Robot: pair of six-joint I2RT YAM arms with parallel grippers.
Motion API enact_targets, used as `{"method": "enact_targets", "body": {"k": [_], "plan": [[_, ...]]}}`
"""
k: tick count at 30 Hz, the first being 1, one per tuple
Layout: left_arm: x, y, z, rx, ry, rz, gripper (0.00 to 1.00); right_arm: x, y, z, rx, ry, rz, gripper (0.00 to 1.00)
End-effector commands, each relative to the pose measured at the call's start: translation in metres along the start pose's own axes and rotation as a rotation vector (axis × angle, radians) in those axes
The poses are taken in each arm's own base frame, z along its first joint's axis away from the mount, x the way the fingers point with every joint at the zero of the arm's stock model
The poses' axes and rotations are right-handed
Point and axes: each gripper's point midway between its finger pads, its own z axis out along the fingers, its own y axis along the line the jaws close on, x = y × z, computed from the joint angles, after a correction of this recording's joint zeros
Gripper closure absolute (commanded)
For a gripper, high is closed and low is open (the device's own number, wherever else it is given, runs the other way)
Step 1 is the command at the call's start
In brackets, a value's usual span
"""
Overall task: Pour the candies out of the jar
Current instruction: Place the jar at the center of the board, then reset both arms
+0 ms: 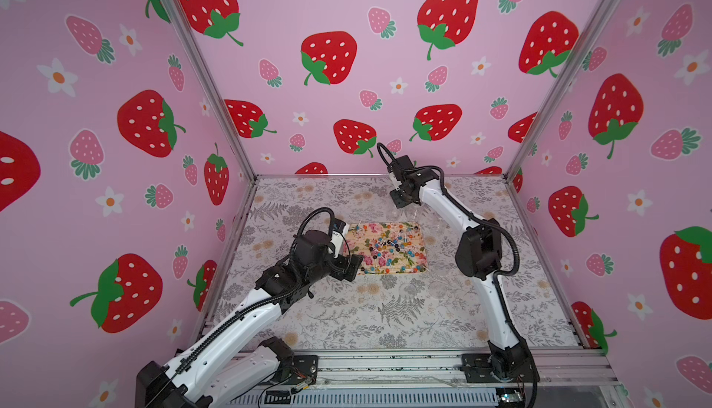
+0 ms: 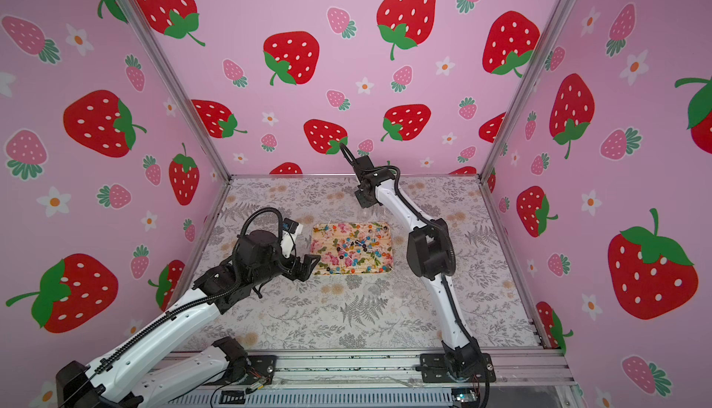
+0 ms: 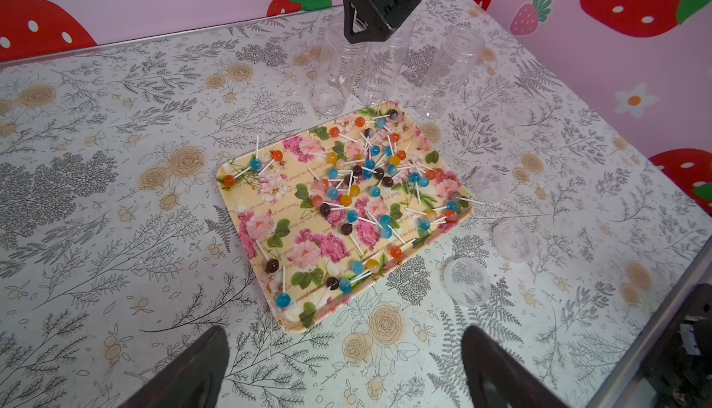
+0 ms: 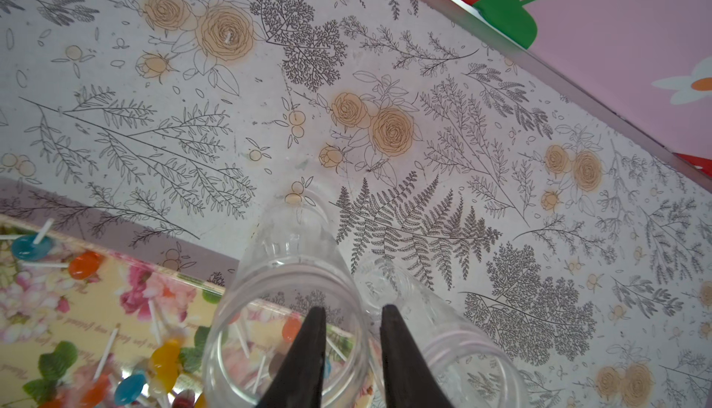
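Candies (image 3: 374, 192): spread on tray (image 3: 308, 248). Jar (image 4: 289, 255): upright, empty. Right gripper (image 4: 352, 307): slightly parted astride jar rim, holding nothing; lift straight clear, no tipping. Left gripper (image 3: 343, 329): wide apart, empty.

White arms (image 1: 231, 329) carry black joints (image 1: 477, 252) and cables (image 1: 516, 252)
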Motion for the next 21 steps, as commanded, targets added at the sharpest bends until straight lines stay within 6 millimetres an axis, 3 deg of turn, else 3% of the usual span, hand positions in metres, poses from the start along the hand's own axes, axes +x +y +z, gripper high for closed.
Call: {"method": "enact_targets", "body": {"k": [1,6,11,14,17,21], "plan": [[-0.016,0.004,-0.004,-0.017,-0.048,-0.022,0.03,-0.006,-0.003,-0.01,-0.001,-0.011,-0.005,0.7],[-0.02,0.007,-0.004,-0.024,-0.059,-0.029,0.03,-0.024,-0.01,-0.032,0.002,-0.081,0.007,0.67],[-0.036,0.022,-0.012,-0.066,-0.142,-0.052,0.04,-0.049,-0.027,-0.078,0.041,-0.205,0.035,0.66],[-0.054,0.046,-0.027,-0.139,-0.272,-0.089,0.04,-0.054,-0.041,-0.112,0.077,-0.296,0.064,0.66],[-0.062,0.074,-0.04,-0.232,-0.367,-0.135,0.02,-0.047,-0.055,-0.147,0.105,-0.403,0.101,0.65],[-0.053,0.124,-0.056,-0.488,-0.391,-0.203,0.0,-0.027,-0.082,-0.198,0.156,-0.555,0.154,0.63]]}}
